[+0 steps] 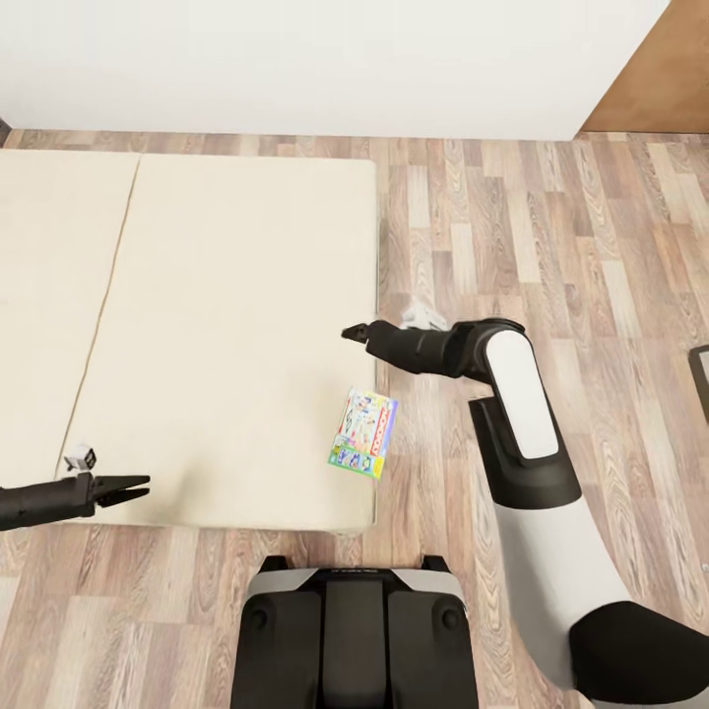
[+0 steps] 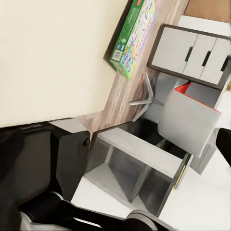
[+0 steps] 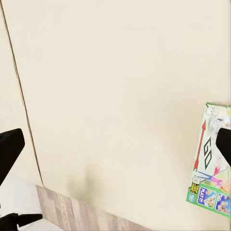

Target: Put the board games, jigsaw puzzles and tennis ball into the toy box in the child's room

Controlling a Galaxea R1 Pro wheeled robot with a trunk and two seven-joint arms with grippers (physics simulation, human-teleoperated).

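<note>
In the head view, the bed (image 1: 217,325) was seen from above, its beige mattress split by a seam down its left part, on a wood-plank floor (image 1: 551,226) below a white wall (image 1: 315,59). One board game (image 1: 363,432), a flat box printed in green, blue and white, lay at the mattress's right edge near the front corner, partly overhanging the floor. The right arm was bent across the floor, and the right gripper (image 1: 353,333) was held over the mattress's right edge, above and apart from the box; its fingers were too small and dark for their spacing to be told there. The left gripper (image 1: 136,487) was held at the mattress's front left, its fingers slightly parted and nothing between them. The robot's dark base (image 1: 354,630) was seen at the bottom.

In the left wrist view, the mattress (image 2: 53,57) was shown with the board game (image 2: 134,36) at its edge, green side outward. Beyond it were seen a white drawer unit (image 2: 192,53), a chair (image 2: 185,122) with a grey seat and a metal star base, and an open grey shelf unit (image 2: 130,168).

In the right wrist view, the right gripper's two dark fingertips (image 3: 9,149) were seen far apart at opposite edges, with nothing between them. Plain mattress (image 3: 110,86) lay below, and the board game (image 3: 211,163) lay beside one fingertip, its red arrow and "GO" marking legible.
</note>
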